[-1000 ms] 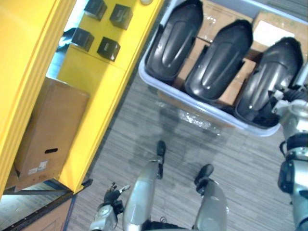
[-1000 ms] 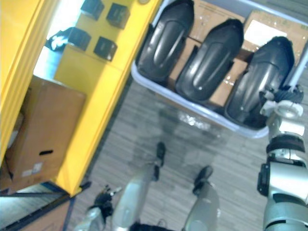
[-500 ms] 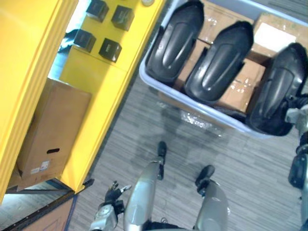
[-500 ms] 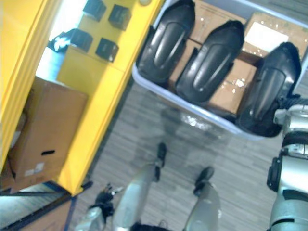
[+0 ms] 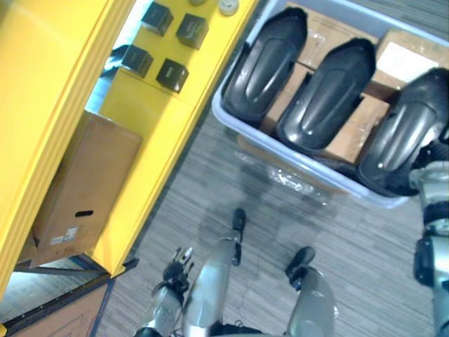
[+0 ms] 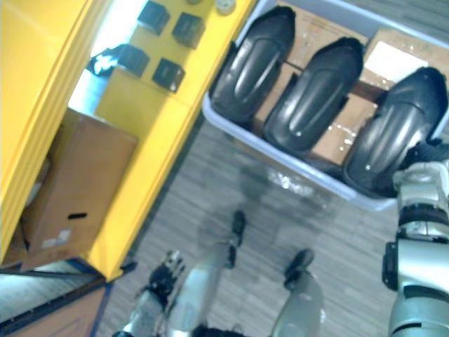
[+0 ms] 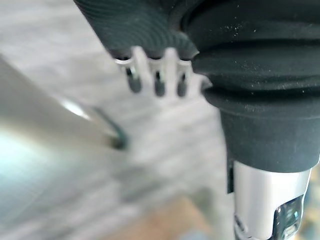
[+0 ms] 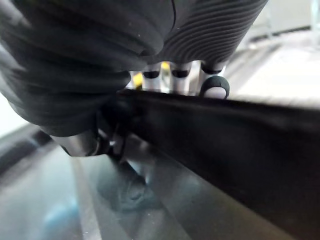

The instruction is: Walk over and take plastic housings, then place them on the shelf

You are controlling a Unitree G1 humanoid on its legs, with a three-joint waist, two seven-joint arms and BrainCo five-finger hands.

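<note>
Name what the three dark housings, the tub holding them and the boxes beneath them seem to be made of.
Housings: probably moulded plastic, black, semi-gloss; highlights run along smooth curves. Tub: likely plastic, pale blue-grey, smooth rounded rim. Boxes: cardboard, matte brown, taped seams.

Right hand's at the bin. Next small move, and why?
Probably raise the right hand a little to draw the right housing up clear of the bin. Its fingers look hooked over that housing's near rim, and the housing still leans inside the bin beside two others. The left hand hangs open near the floor, so this looks like a one-hand pick.
</note>
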